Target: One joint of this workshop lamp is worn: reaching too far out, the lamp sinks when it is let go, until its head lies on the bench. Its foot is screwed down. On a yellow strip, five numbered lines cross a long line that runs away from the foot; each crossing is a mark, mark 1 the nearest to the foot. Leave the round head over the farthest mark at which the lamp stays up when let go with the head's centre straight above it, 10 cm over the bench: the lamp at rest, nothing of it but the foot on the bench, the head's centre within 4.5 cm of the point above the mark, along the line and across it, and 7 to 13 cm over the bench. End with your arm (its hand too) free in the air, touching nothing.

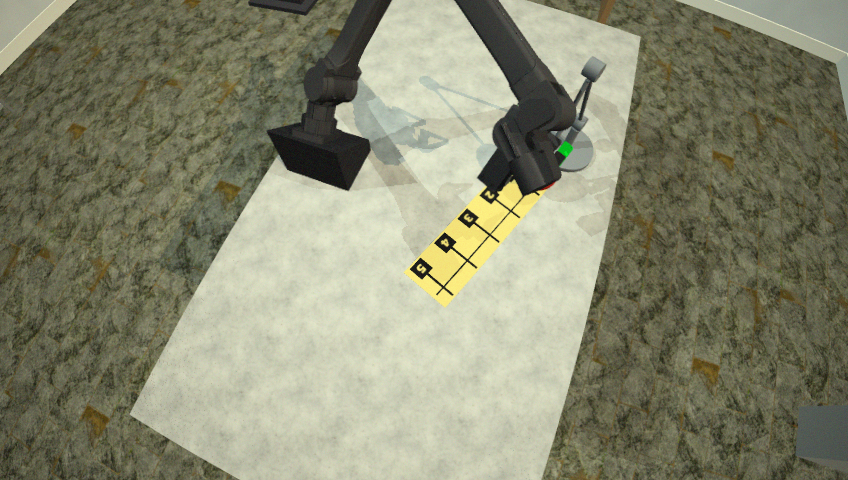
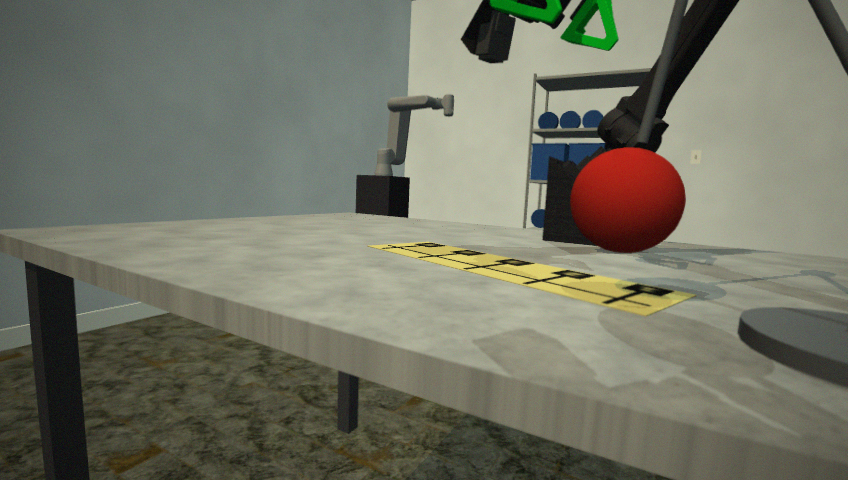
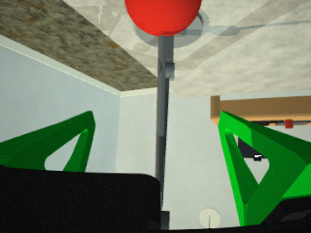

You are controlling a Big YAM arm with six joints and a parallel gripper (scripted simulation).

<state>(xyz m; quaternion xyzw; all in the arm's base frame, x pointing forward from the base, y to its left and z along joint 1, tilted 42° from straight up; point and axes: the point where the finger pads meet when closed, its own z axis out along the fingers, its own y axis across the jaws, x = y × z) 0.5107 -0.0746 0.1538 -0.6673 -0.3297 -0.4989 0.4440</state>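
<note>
We see the lamp's round red head [image 2: 627, 199] at the right of the exterior view, hanging clear above the pale mottled bench top [image 2: 238, 261], with its thin grey rod [image 2: 661, 71] rising toward the upper right. Just below and left of it lies the yellow strip with black numbered lines [image 2: 535, 274], stretching away toward the middle of the frame. In the top view the strip [image 1: 476, 240] runs from lower centre up to the right, numbers 5 to 2 showing, while the dark arm's wrist covers its near end and nearly all of the head. The lamp's flat grey round foot [image 1: 581, 155] sits right of that wrist. In the wrist view our black gripper with green triangular fingers has its jaws spread wide, pinching nothing; the rod passes between them, touching neither.
</note>
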